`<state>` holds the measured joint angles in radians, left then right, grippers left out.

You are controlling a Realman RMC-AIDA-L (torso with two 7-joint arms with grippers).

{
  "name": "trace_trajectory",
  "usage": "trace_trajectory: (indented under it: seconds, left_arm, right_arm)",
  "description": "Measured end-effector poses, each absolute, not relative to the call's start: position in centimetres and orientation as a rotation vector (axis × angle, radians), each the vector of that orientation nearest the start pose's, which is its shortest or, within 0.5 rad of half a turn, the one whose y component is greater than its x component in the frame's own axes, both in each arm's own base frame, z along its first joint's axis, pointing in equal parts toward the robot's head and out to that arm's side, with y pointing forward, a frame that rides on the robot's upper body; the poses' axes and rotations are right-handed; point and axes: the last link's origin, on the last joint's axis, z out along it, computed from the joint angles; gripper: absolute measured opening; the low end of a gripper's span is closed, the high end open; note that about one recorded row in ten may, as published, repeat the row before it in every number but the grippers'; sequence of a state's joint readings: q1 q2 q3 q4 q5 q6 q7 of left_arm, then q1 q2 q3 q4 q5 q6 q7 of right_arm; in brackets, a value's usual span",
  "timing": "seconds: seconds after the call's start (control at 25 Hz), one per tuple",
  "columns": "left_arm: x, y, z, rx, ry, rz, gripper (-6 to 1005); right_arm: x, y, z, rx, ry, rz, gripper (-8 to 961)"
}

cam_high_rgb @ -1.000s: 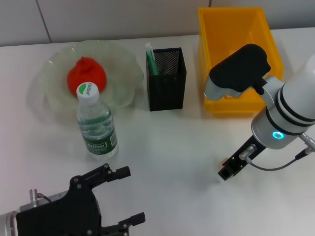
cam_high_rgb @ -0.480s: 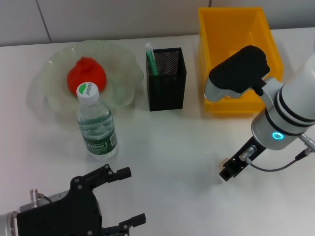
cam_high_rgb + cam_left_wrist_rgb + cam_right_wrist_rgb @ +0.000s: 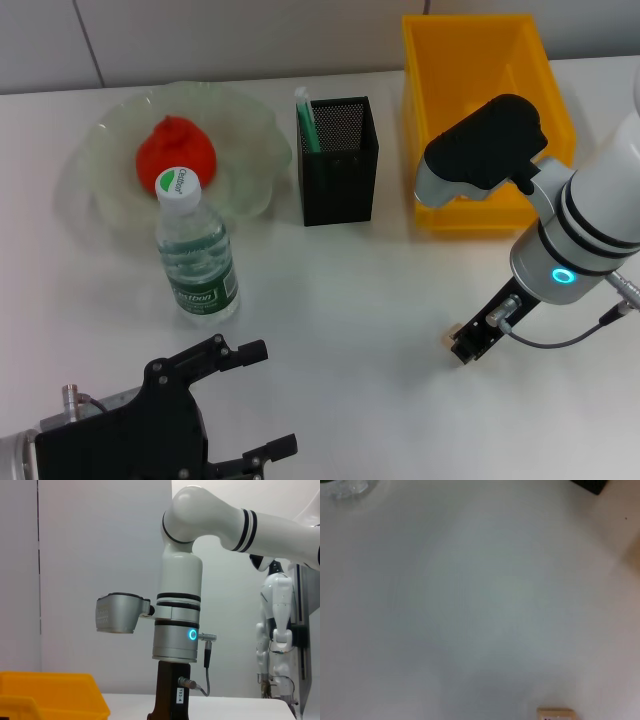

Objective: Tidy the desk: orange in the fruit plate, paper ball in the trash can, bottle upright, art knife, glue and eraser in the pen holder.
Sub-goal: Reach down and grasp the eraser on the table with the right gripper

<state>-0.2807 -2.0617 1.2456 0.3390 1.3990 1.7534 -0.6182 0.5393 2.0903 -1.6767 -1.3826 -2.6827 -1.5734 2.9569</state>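
Right tool (image 3: 468, 346), a black fitting under a white arm, is low over the white bench (image 3: 350, 300) at its right front, and a small tan block, probably the eraser (image 3: 455, 334), shows at its tip; whether the tool is spread, pressed together or pinching the block cannot be told. In the right wrist view the same tan rectangular block (image 3: 555, 714) lies on the smooth, pale surface. Judging from here, a small, smooth-sided block could slip or twist in a shallow pinch, or be nudged across the slick bench if the tool meets it off-centre. Farther back stands the black square mesh pen holder (image 3: 340, 160), with a green stick-like item in it; its narrow mouth leaves little room for a crooked drop. Beside it sits the rigid yellow plastic bin (image 3: 480, 120). On the left, a clear plastic water bottle (image 3: 195, 255) stands upright beside the pale, wavy-rimmed glass plate (image 3: 180, 150) holding the round orange fruit (image 3: 177, 150). Left tool (image 3: 250, 400), black, is parked at the near left, spread.
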Motion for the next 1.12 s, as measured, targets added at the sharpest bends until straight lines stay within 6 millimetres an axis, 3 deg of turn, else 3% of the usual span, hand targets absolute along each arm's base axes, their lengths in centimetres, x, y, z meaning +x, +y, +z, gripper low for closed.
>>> trace_trajectory:
  seconds: [0.36,0.64,0.88,1.12]
  left_arm:
    - [-27.5,20.9,-5.1,-2.693,-0.075,-1.142,814]
    - [-27.5,20.9,-5.1,-2.692,-0.075,-1.140,814]
    - [-27.4,21.0,-5.1,-2.693,-0.063,-1.142,814]
    - [-27.3,21.1,-5.0,-2.694,-0.053,-1.147,814]
  right_arm:
    - [18.3,32.0,-3.1,-2.407,1.163,-0.662,234]
    - [15.5,32.7,0.8,-2.386,1.115,-0.509,230]
    - [11.8,34.7,5.4,-2.347,1.002,-0.315,223]
    - [9.5,37.6,6.7,-2.353,0.942,-0.221,204]
